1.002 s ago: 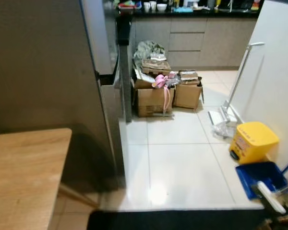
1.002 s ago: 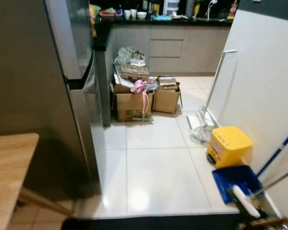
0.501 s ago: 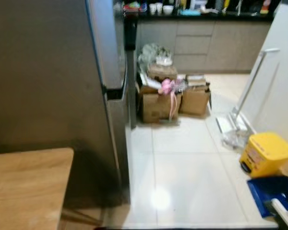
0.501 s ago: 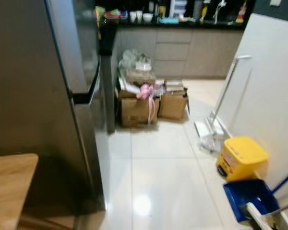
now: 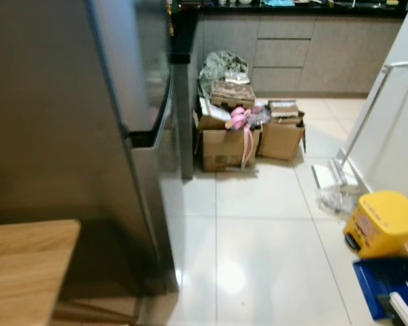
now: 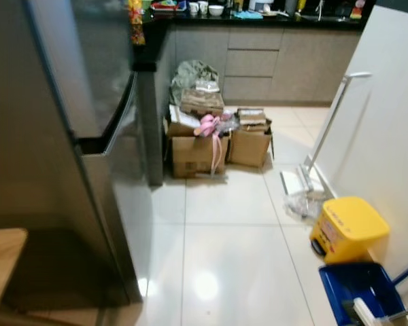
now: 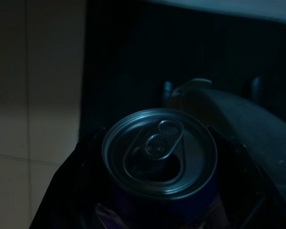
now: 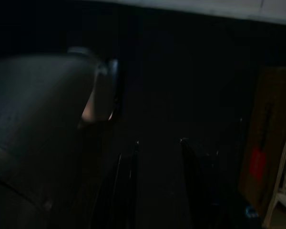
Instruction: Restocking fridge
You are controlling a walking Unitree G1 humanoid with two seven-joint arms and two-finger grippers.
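A: On the left, one corner of a wooden bench (image 5: 24, 265) is seen, and beside it the tall steel fridge (image 5: 88, 136), its doors shut.

B: And the arms?

A: Both are hung low in shade. In the left wrist view, one drink can (image 7: 159, 151) is seen end-on, pull-tab up, and it is gripped by the left gripper (image 7: 157, 210), whose jaws are closed around its sides. So the can is held down at the robot's side, well apart from the fridge.

B: Across the floor?

A: Past the fridge, two cardboard boxes (image 5: 248, 139) are counted, stuffed with paper, a pink ribbon draped over the nearer one. Behind them, cabinet drawers (image 6: 248, 58) run under a dark counter with cups on it.

B: Further right?

A: One mop (image 5: 347, 159) is leaned on the white wall, then one yellow bucket (image 6: 347, 229), then one blue dustpan (image 6: 360, 291).

B: The right side?

A: The right gripper (image 8: 157, 186) is made out dimly; its jaws are parted a little, with nothing held.
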